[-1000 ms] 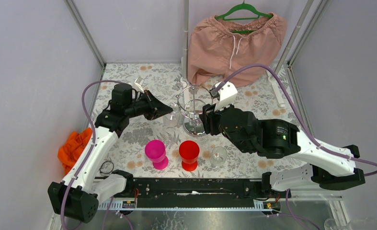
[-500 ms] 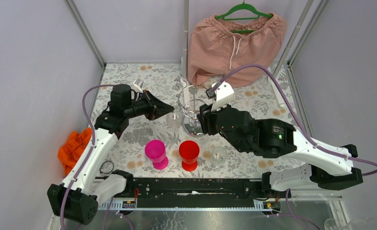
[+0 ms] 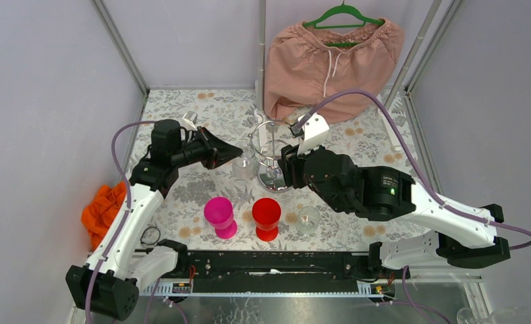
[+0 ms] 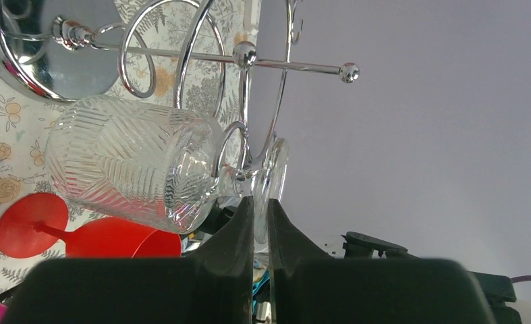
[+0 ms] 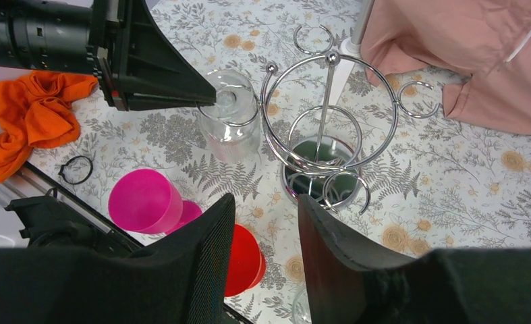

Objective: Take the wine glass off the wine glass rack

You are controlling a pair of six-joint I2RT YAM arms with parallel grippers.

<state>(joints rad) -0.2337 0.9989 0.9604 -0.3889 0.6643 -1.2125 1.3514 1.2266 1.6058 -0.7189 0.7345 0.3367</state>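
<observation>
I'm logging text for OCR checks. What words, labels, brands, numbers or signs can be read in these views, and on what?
No text can be read in any view.
right arm, black joint housing: small pale print, too small to read.
wine glass, wine glass rack, pink goblet, red goblet, pink shorts: no lettering visible.

- The left gripper [image 4: 260, 202] pinches the wine glass [image 4: 127, 162] by its foot (ribbed clear bowl).
- Its stem sits in a wine glass rack [image 4: 53, 61] loop.
</observation>
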